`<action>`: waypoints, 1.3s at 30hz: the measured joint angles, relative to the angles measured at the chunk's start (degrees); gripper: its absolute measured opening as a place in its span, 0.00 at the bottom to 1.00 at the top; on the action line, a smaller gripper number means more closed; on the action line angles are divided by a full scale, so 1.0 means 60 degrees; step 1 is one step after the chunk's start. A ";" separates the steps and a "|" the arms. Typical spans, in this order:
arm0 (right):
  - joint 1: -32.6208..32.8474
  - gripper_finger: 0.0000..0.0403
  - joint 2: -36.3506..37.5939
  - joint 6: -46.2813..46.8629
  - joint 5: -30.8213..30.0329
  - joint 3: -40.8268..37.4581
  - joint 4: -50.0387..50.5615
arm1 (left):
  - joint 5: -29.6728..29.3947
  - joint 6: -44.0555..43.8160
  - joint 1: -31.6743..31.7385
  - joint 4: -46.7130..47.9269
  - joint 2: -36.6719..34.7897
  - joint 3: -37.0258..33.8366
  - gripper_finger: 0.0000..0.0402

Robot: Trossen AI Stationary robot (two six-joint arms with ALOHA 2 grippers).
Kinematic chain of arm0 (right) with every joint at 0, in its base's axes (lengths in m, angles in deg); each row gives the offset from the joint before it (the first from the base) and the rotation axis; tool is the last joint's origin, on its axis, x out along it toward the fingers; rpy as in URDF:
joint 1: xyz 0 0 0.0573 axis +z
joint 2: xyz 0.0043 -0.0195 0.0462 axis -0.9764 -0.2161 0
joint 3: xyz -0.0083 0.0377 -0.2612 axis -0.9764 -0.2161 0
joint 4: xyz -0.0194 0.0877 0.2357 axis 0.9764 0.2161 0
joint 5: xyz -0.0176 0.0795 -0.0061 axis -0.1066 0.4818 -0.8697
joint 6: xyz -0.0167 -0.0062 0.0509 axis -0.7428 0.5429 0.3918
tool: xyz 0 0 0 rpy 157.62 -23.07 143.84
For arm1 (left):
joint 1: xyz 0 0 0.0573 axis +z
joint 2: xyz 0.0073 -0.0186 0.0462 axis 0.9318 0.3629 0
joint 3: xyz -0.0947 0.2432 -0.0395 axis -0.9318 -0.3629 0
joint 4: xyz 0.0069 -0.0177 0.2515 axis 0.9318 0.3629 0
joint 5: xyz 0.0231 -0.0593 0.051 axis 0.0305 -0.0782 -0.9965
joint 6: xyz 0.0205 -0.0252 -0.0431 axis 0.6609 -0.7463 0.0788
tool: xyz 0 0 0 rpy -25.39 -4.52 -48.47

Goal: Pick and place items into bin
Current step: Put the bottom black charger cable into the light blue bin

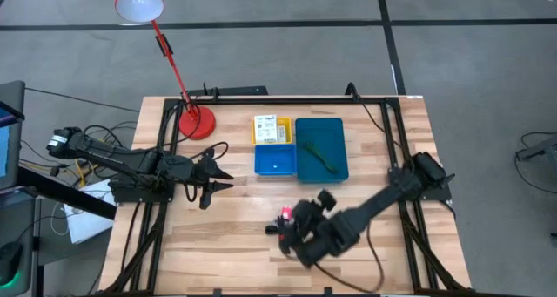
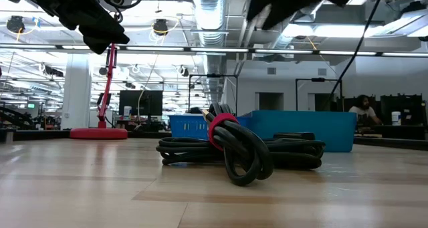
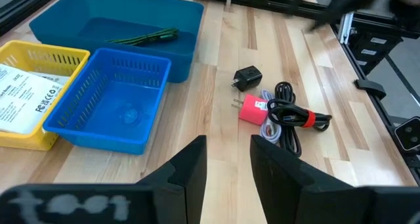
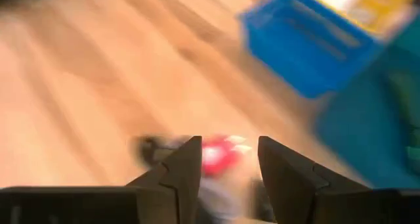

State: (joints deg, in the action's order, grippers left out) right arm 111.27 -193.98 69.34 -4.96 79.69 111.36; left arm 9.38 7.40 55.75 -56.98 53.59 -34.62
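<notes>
1. Teal tray (image 1: 335, 131) set at the far middle of the table (image 1: 244, 236), with a green cord (image 1: 318, 156) already lying in it; small yellow tray (image 1: 258, 131) at its left holding a white labelled box (image 1: 271, 129); small blue tray (image 1: 274, 162) just nearer, seemingly bare.
2. Left on the bare wood, near of the trays: a coiled black cable with a red band (image 3: 289, 115), a pink plug piece (image 3: 252, 110) touching it, and a small black charger (image 3: 247, 77) just beside.
3. Step in hand, judged from the layout: reaching for that cluster, with two items binned and these not yet picked.
4. Right gripper (image 4: 226, 159) hanging directly above the cluster, arm stretched from the right edge toward the near middle; fingers parted with a clear gap, holding nothing, the pink piece showing between them below.
5. Left gripper (image 3: 226, 165) waiting at the left of the table, pointing toward the trays; fingers slightly apart and empty.
6. Next move, probably: lowering straight down, closing on one piece only, then lifting and carrying it far toward a tray.
7. Risk: pink piece and cable touching, so possibly dragged up together.
</notes>
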 joint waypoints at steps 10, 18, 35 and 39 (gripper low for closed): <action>0.1497 0.32 -0.0750 0.0134 -0.1132 0.0018 -0.1921 | -0.0018 0.0000 0.0000 0.0220 0.0000 0.0000 0.26; 0.2001 0.28 -0.0781 0.0580 -0.1757 0.0015 -0.1048 | -0.0805 -0.0003 0.0018 -0.0967 0.0004 0.0000 0.26; 0.2087 0.27 -0.0568 0.2686 -0.1735 0.0011 0.2771 | 0.1262 0.3212 -0.1117 -0.3573 0.3475 0.0693 0.26; 0.2202 0.27 -0.0568 0.2765 -0.1690 0.0011 0.2759 | 0.0952 0.4276 -0.1575 -0.2949 0.4556 0.1585 0.26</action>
State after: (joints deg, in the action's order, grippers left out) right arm 124.48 -197.39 85.93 -15.10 79.75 127.92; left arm 15.09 33.06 46.30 -74.67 80.93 -25.11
